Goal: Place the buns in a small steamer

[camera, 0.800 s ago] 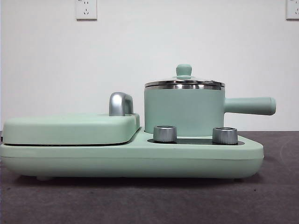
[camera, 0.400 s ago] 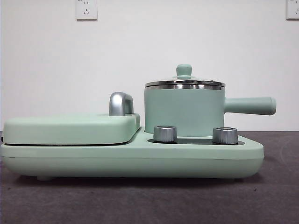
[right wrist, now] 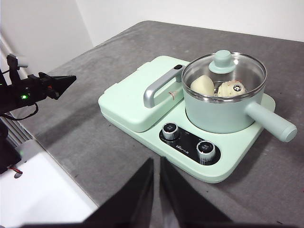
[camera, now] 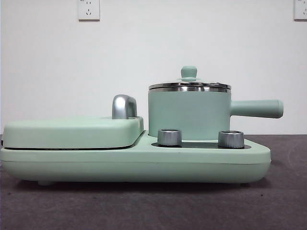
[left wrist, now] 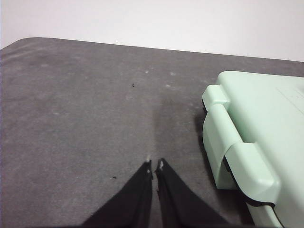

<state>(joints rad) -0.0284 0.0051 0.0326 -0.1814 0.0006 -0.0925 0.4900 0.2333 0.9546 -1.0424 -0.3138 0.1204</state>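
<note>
The small steamer (camera: 189, 114) is a mint-green pot with a steel rim and a long side handle, standing on the right of a mint-green cooker base (camera: 134, 163). Its glass lid with a green knob (right wrist: 223, 59) is on. In the right wrist view the steamer (right wrist: 223, 111) holds both buns under the lid: a smooth one (right wrist: 202, 85) and a ridged one (right wrist: 230, 89). My right gripper (right wrist: 156, 164) is shut and empty, back from the cooker. My left gripper (left wrist: 155, 166) is shut and empty over bare table beside the cooker's hinged end.
A flat mint-green hinged griddle (camera: 72, 132) with a chrome handle (camera: 123, 106) fills the cooker's left half. Two chrome knobs (camera: 169, 137) sit in front of the pot. The left arm (right wrist: 38, 88) shows at the table's side in the right wrist view. Grey cloth covers the table (left wrist: 85, 118).
</note>
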